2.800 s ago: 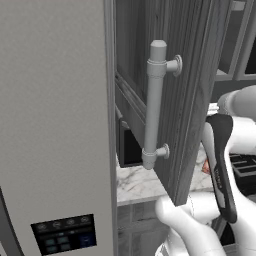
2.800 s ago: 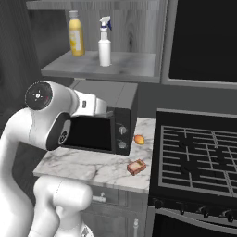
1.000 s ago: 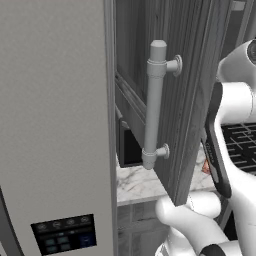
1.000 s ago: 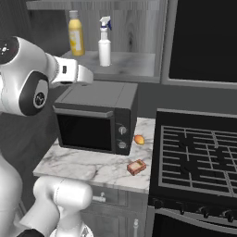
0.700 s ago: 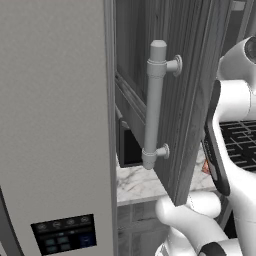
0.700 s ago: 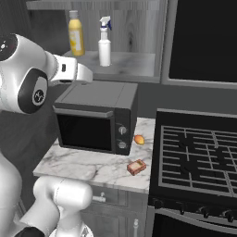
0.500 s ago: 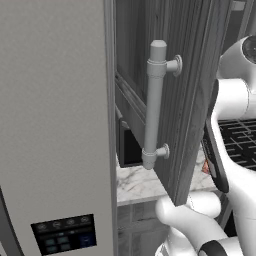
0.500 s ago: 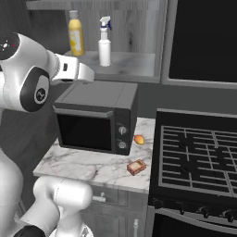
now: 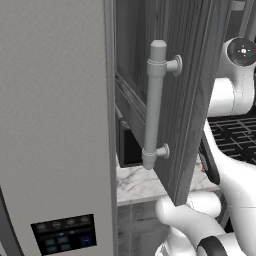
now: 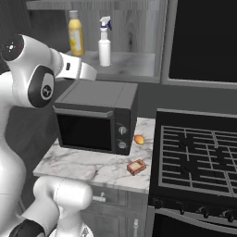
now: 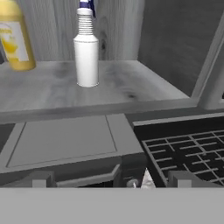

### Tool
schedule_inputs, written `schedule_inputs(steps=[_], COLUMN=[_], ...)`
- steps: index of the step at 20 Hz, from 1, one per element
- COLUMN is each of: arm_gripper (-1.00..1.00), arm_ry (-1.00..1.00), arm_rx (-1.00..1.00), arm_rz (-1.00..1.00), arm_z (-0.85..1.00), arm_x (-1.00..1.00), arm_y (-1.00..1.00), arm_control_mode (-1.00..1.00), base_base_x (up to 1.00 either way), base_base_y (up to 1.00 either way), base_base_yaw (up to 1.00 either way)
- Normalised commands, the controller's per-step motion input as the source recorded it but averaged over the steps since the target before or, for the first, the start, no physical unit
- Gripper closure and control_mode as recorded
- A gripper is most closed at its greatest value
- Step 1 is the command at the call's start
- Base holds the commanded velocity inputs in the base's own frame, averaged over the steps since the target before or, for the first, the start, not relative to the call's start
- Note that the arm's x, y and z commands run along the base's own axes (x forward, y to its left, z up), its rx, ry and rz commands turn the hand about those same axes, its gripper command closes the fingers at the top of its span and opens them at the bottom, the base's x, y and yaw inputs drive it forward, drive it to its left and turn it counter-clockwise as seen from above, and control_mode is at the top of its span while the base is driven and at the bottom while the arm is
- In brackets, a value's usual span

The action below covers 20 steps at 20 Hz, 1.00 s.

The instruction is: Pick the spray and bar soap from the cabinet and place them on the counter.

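**Arm raised to the open cabinet, spray next in line**

The fridge (image 9: 55, 125) takes up the left of the left base view. Beside it the cabinet (image 9: 192, 90) door hangs swung wide, bar handle (image 9: 155, 105) outward, which is why the shelf (image 10: 129, 65) inside is exposed and reachable. The stove (image 10: 199, 157) sits to the right, and the microwave (image 10: 99, 120) stands on the surface (image 10: 88, 164) directly under the shelf, so any reach has to pass above its top.

The arm (image 10: 32, 74) is lifted to shelf height, its forearm pointing toward the cabinet opening. In the hand view the end effector (image 11: 109, 181) looks along the shelf; its grey tips (image 11: 41, 180) stand well apart with nothing between them, so it appears spread and empty.

The spray (image 10: 105, 41) stands upright on the shelf, with a yellow bottle (image 10: 75, 33) near it on the left. It is ahead of the tips and well apart from them, likely the next thing to grasp.

The bar soap (image 10: 136, 167) already lies on the surface in front of the microwave, near a small orange fruit (image 10: 139, 139), so that half looks done.
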Motion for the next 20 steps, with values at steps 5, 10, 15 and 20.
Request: schedule_inputs(steps=[5, 10, 15, 20], arm_gripper=[-1.00, -1.00, -1.00, -1.00], arm_ry=[-0.01, 0.01, 0.04, 0.04], arm_rx=[0.11, 0.10, 0.05, -0.02], arm_rz=[-0.02, 0.02, 0.08, 0.09], arm_z=[0.07, 0.13, 0.09, 0.09], arm_x=[0.23, 0.25, 0.26, 0.24], arm_y=[-0.02, -0.05, -0.01, 0.00], arm_control_mode=[-1.00, -1.00, -1.00, -1.00], base_base_x=[0.00, 0.00, 0.00, 0.00], base_base_y=[0.00, 0.00, 0.00, 0.00], base_base_yaw=[0.00, 0.00, 0.00, 0.00])
